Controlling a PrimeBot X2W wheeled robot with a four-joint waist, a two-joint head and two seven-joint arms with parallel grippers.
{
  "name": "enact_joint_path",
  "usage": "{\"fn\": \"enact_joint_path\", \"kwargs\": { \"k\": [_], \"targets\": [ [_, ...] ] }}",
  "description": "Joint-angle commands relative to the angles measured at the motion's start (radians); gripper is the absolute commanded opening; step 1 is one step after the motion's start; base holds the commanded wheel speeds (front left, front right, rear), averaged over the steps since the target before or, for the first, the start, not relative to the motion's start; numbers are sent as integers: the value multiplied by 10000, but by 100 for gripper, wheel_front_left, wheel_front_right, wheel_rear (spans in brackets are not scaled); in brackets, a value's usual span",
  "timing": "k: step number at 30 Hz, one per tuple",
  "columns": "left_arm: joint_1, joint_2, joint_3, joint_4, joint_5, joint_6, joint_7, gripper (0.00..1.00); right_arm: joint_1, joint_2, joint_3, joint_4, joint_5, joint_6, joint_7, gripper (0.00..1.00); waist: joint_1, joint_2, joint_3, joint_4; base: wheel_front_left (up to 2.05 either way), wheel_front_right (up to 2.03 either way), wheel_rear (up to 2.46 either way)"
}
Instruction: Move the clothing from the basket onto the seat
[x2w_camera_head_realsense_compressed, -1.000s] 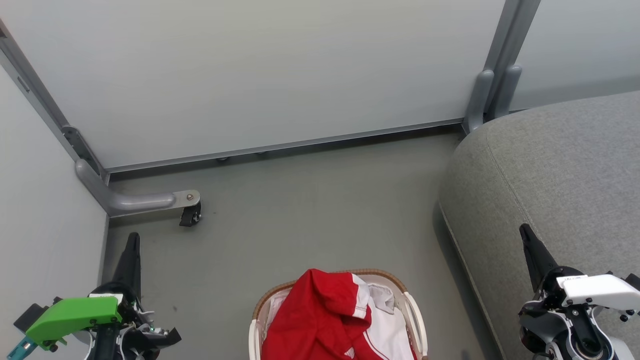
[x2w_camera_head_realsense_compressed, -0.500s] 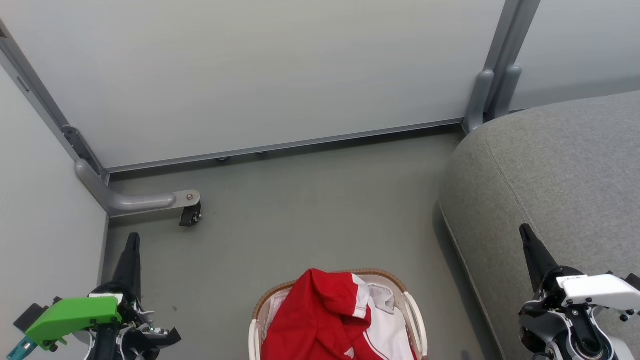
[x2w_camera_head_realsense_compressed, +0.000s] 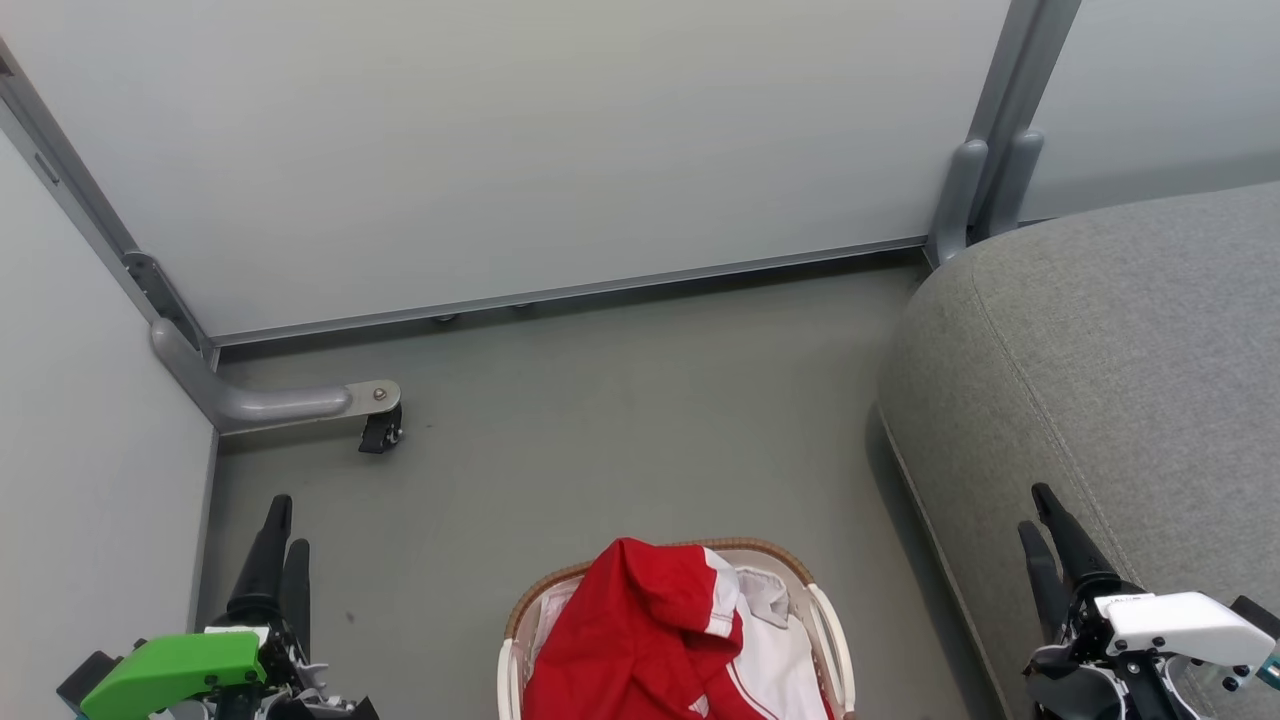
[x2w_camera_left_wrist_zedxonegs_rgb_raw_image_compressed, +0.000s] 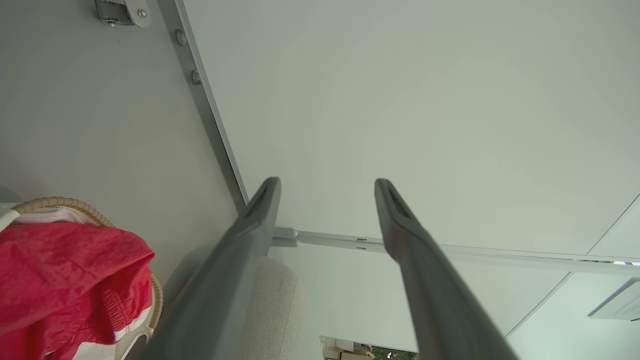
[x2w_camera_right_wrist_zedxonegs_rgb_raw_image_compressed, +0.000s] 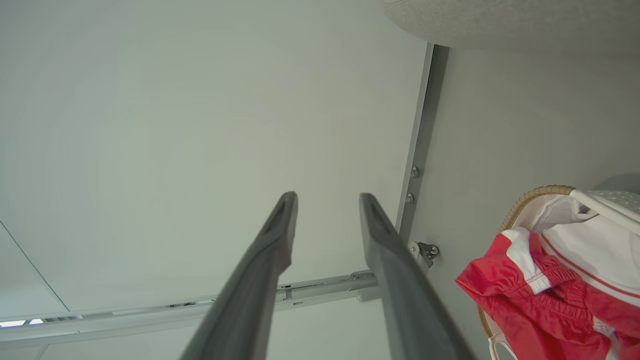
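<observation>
Red clothing (x2w_camera_head_realsense_compressed: 640, 630) with white panels is heaped in the basket (x2w_camera_head_realsense_compressed: 770, 549) at the bottom centre of the head view. The basket is white, with a brown woven rim and a white liner. The grey seat (x2w_camera_head_realsense_compressed: 1100, 350) fills the right side. My left gripper (x2w_camera_head_realsense_compressed: 287, 525) hovers low at the left, open and empty, left of the basket. My right gripper (x2w_camera_head_realsense_compressed: 1033, 508) is open and empty over the seat's left part. The left wrist view shows spread fingers (x2w_camera_left_wrist_zedxonegs_rgb_raw_image_compressed: 260, 210), the clothing (x2w_camera_left_wrist_zedxonegs_rgb_raw_image_compressed: 60, 270) and the basket rim (x2w_camera_left_wrist_zedxonegs_rgb_raw_image_compressed: 60, 201). The right wrist view shows the right gripper (x2w_camera_right_wrist_zedxonegs_rgb_raw_image_compressed: 327, 196) parted, beside the clothing (x2w_camera_right_wrist_zedxonegs_rgb_raw_image_compressed: 530, 300).
Pale partition walls close the back and the left side. A grey metal foot with a black caster (x2w_camera_head_realsense_compressed: 380, 430) juts onto the floor at the left. A grey post (x2w_camera_head_realsense_compressed: 985, 180) stands at the seat's far corner. Grey floor lies between the basket and the walls.
Both grippers have opened from shut: each now shows two separate fingers. Both have dropped lower in the head view. The basket and the clothing have not moved.
</observation>
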Motion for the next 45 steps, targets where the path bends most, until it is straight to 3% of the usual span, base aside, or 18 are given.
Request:
{"fn": "enact_joint_path", "kwargs": {
  "k": [1, 12, 22, 29, 45],
  "targets": [
    [-122, 21, -101, -198, 84, -4, -140, 100, -116, -58, 77, -149, -104, 0, -135, 100, 0, 0, -2, 1, 0, 0, 0],
    [38, 35, -561, -404, 408, -11, -667, 100, -44, -85, 280, -141, -627, 1, -664, 100, 0, 0, -11, 8, 0, 0, 0],
    [119, 48, -777, -695, 1100, -18, -1105, 100, -114, -108, 34, -103, -1938, 1, -1103, 100, 0, 0, -20, 16, 0, 0, 0],
    [101, 56, -855, -1066, 2492, -4, -1384, 100, -144, -123, -138, -554, -3506, 2, -1382, 100, 0, 0, -17, 28, 0, 0, 0],
    [240, 73, -1258, -1854, 5793, 565, -1946, 100, 81, -145, 258, -1620, -7367, 3, -1943, 100, 0, 0, -1, 68, 0, 0, 0]
  ]
}}
